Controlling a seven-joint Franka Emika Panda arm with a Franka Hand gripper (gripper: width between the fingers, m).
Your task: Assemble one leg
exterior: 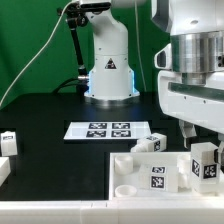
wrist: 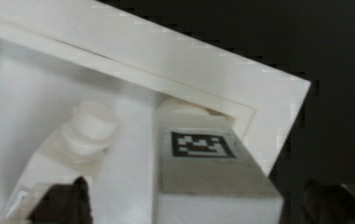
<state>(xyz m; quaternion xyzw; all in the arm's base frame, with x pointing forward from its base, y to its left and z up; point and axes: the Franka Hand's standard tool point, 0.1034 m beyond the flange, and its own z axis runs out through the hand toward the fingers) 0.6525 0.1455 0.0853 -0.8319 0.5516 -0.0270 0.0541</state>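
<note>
A leg (wrist: 206,165), a chunky white post with a black-and-white tag, stands at a corner of the large white rimmed panel (wrist: 138,60). My gripper (wrist: 195,205) is open and straddles it. One finger is at the leg's side and the other stands apart from it. In the exterior view the gripper (exterior: 203,140) hangs over this leg (exterior: 206,163) at the panel's (exterior: 125,178) right end. A second leg (exterior: 150,144) rests at the panel's far edge.
The marker board (exterior: 108,130) lies in the middle of the black table. Two more white legs (exterior: 8,141) lie at the exterior view's left edge. The arm's base (exterior: 108,70) stands at the back.
</note>
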